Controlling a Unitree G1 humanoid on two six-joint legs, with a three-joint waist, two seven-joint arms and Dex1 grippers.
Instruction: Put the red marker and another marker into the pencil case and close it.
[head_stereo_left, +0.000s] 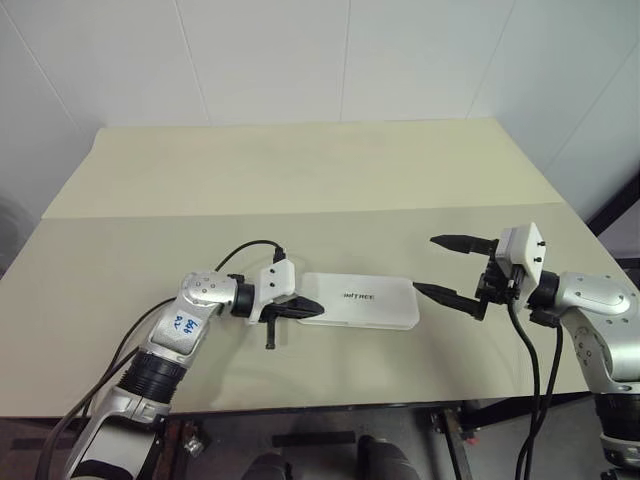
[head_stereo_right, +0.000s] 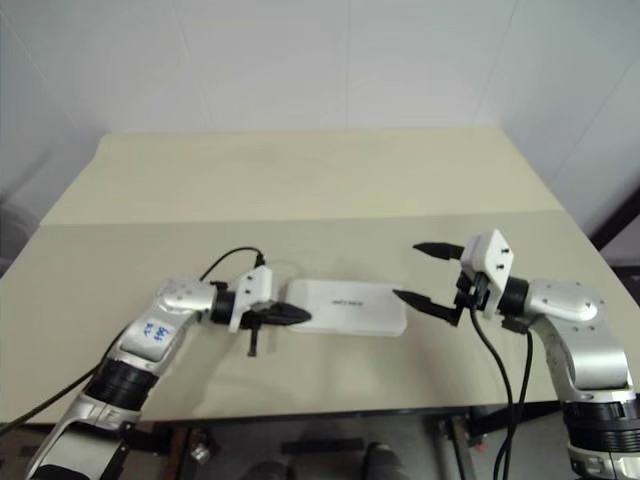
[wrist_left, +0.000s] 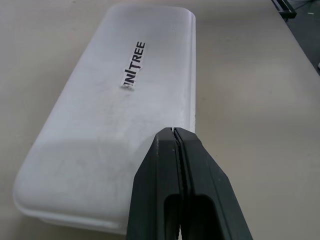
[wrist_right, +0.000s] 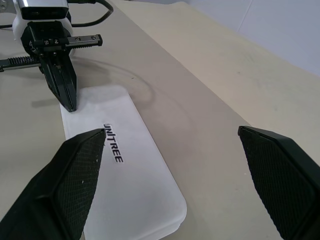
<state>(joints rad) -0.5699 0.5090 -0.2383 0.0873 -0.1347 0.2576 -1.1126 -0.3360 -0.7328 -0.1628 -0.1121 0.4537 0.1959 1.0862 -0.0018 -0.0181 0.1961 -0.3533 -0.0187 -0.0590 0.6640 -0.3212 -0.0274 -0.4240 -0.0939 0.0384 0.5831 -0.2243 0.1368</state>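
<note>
Nearest the camera, the left gripper (wrist_left: 175, 131) had its jaws pressed together at one end of the white, rounded, hard plastic pencil case (head_stereo_left: 358, 300), which lay closed and flat on the beige surface (head_stereo_left: 300, 180). Beyond the case's other end, the right gripper (head_stereo_left: 447, 266) hung with jaws wide, holding nothing. Rigid, light and smooth, the case looked likely to slide; its long edges seemed the best hold.

Lighting: bright, even, diffuse. Shadows: soft, faint on bench (head_stereo_left: 300, 200). Glare: none. Focus: mostly sharp, but right eye view blurred overall; slight softness at wrist views' near edges.
</note>
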